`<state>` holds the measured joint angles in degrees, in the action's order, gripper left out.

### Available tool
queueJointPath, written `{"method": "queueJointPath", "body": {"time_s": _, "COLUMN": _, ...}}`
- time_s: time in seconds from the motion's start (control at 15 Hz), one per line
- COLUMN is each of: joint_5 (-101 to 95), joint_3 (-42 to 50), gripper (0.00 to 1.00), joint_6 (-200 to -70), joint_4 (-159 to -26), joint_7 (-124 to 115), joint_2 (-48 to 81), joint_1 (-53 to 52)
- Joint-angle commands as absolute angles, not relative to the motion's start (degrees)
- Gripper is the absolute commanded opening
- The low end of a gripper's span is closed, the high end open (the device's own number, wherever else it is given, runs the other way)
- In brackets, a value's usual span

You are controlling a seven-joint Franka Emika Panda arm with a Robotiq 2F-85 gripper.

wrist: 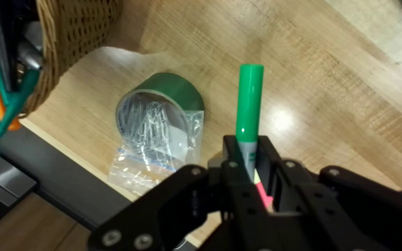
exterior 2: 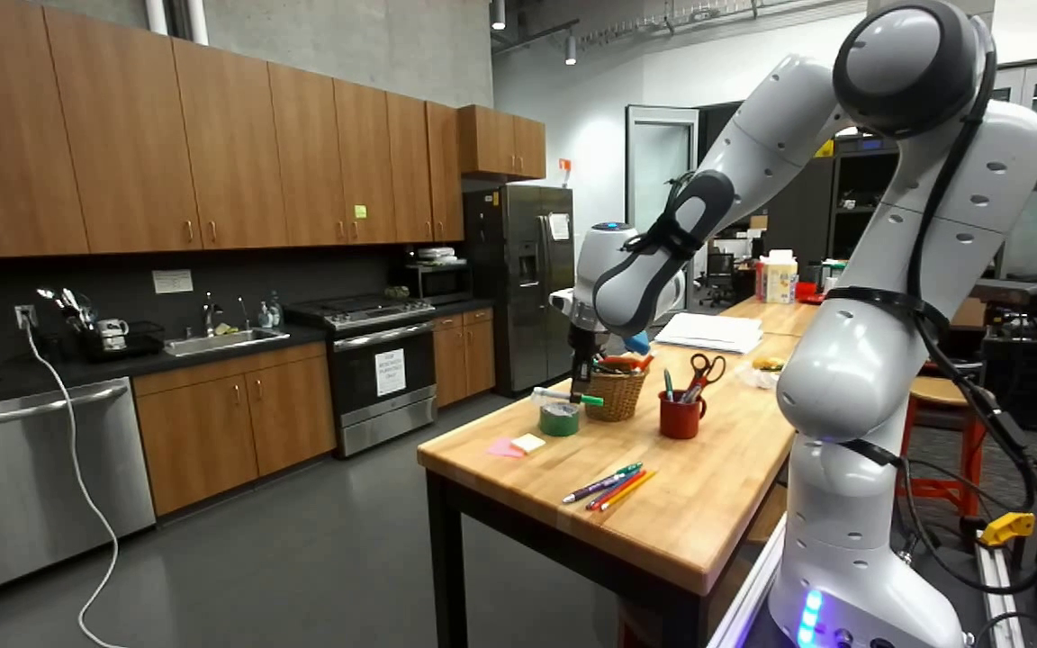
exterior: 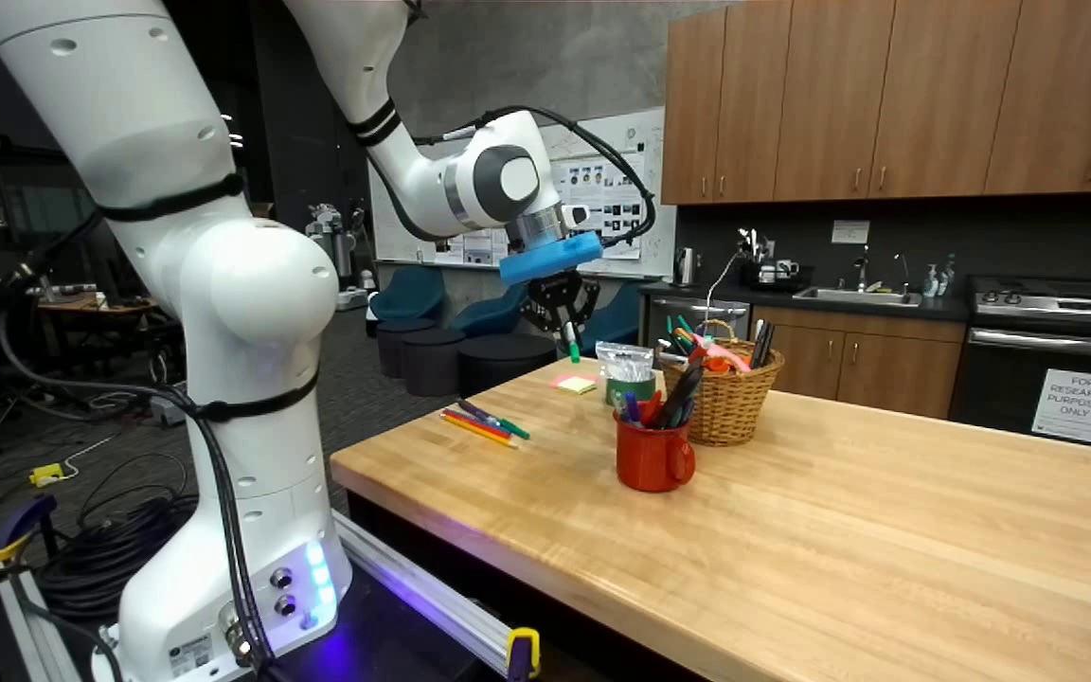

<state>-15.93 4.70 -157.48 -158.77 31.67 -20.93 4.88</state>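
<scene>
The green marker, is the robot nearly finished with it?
It looks about partway. Done: the green marker seems picked up, since it is off the table. In hand: the gripper is shut on it, as the wrist view shows. Left: probably setting it down and letting go, because it is in the air, not in the basket or the red mug.
</scene>
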Motion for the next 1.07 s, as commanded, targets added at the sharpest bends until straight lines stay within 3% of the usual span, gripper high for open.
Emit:
{"method": "queueJointPath", "body": {"time_s": 0.0, "joint_5": -19.6, "joint_3": 2.8, "gripper": 0.04, "joint_6": -156.8, "joint_4": -159.3, "joint_7": 22.6, "joint_2": -24.8, "joint_1": 7.4}}
{"method": "queueJointPath", "body": {"time_s": 1.0, "joint_5": -28.9, "joint_3": -10.2, "gripper": 0.04, "joint_6": -154.8, "joint_4": -159.2, "joint_7": -11.8, "joint_2": -33.8, "joint_1": 21.7}}
